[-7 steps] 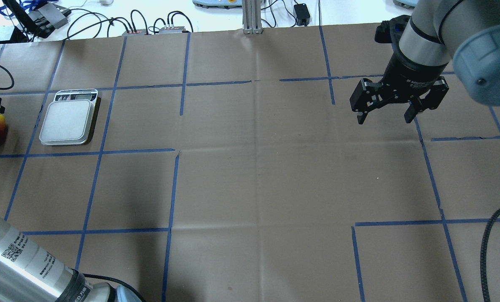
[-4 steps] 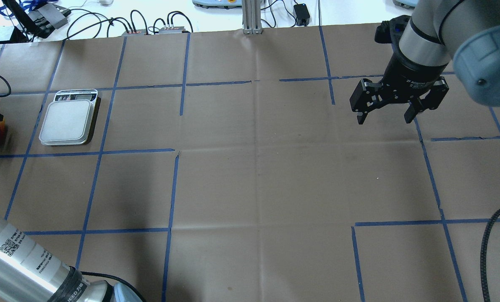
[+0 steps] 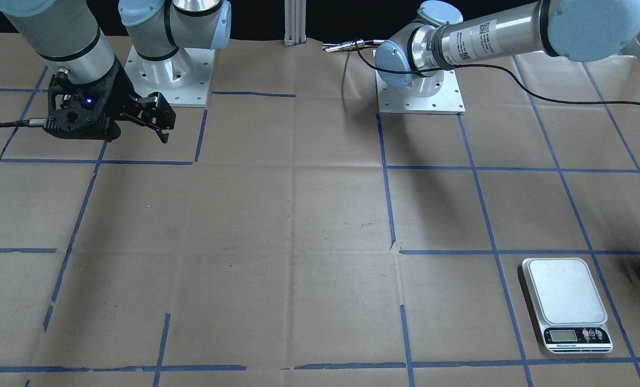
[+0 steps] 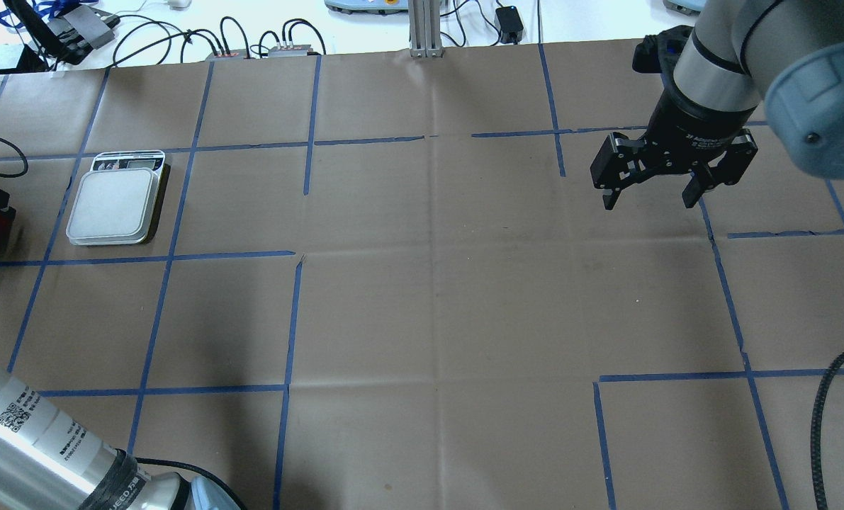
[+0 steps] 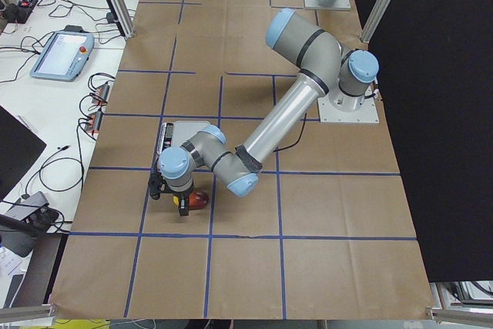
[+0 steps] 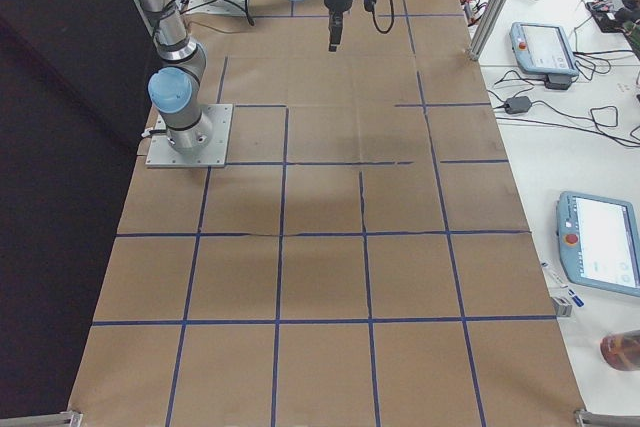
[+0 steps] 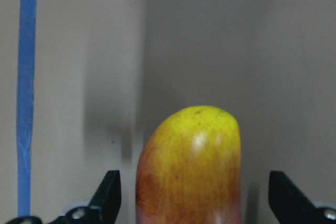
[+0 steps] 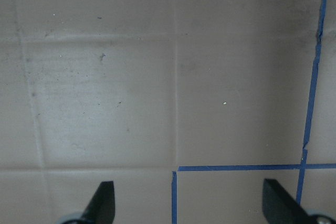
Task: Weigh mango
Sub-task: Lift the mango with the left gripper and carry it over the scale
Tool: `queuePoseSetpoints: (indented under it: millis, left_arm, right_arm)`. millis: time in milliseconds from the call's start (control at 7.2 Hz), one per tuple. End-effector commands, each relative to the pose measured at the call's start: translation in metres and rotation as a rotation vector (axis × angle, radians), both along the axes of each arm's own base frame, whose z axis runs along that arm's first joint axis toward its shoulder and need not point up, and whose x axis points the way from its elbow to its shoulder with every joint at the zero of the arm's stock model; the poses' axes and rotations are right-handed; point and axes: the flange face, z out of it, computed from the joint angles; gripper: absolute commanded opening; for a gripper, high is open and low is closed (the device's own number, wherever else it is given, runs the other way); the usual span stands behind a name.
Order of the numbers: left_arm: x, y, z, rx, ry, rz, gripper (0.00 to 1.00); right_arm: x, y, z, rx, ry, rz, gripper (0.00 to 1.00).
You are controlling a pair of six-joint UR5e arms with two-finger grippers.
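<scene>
Left end first: the small glossy oval mango, red fading to yellow [image 7: 189, 166], lies on the brown paper-covered table with blue tape grid [image 4: 422, 283], at its far left. The black two-finger left gripper [image 7: 195, 184] is right over it. Its jaws are spread and straddle the fruit, with paper visible on both sides, so there is no contact yet. The step in hand looks like the grasp. In the wrist view the mango's long axis runs between the fingers [image 7: 111, 190] with the yellow end pointing away, so they would close across the narrow width, which is the right way round. The fruit sits slightly closer to the finger on that view's left; I'd centre before closing, or the first touch may roll it. Go low enough that the pads meet the widest part. The skin is smooth and curved, so a high pinch would probably squirt it out. Close gently and lift straight up. Next over, near the mango and across one tape line, is the flat white-and-silver digital kitchen scale [image 4: 113, 205], with its platform bare. Set the mango down mid-platform, let go fully, and back off so nothing loads the plate. Far right, the black right gripper [image 4: 650, 204] hangs above the table with jaws apart, holding nothing, well clear of the job.
</scene>
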Motion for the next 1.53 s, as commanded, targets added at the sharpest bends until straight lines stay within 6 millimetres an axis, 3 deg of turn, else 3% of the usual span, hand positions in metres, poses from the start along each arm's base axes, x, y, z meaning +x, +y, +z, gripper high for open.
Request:
queuePoseSetpoints:
  millis: [0,278,417,556,694,833,972,1111,1389]
  left_arm:
    - [0.0,0.002,-0.002,0.007,0.001,-0.007,0.52]
    - [-0.003,0.006,0.0,0.037,0.033,-0.003,0.22]
    - [-0.007,0.007,0.017,0.035,0.028,0.0,0.22]
    - [-0.022,0.012,0.05,0.048,0.046,0.0,0.21]
    - [-0.044,0.018,0.078,0.04,0.039,0.021,0.21]
    - [-0.088,0.008,0.096,0.031,0.03,-0.007,0.21]
    - [-0.136,-0.006,0.098,0.037,0.032,-0.065,0.21]
    - [-0.169,-0.02,0.095,0.042,0.033,-0.113,0.22]
    - [-0.211,-0.039,0.078,0.06,0.045,-0.171,0.22]
  right_arm:
    - [0.0,0.0,0.0,0.0,0.0,0.0,1.0]
    - [0.0,0.0,0.0,0.0,0.0,0.0,1.0]
    - [0.0,0.0,0.0,0.0,0.0,0.0,1.0]
    - [0.0,0.0,0.0,0.0,0.0,0.0,1.0]
    - [0.0,0.0,0.0,0.0,0.0,0.0,1.0]
    - [0.0,0.0,0.0,0.0,0.0,0.0,1.0]
    - [0.0,0.0,0.0,0.0,0.0,0.0,1.0]
    - [0.0,0.0,0.0,0.0,0.0,0.0,1.0]
    - [0.0,0.0,0.0,0.0,0.0,0.0,1.0]
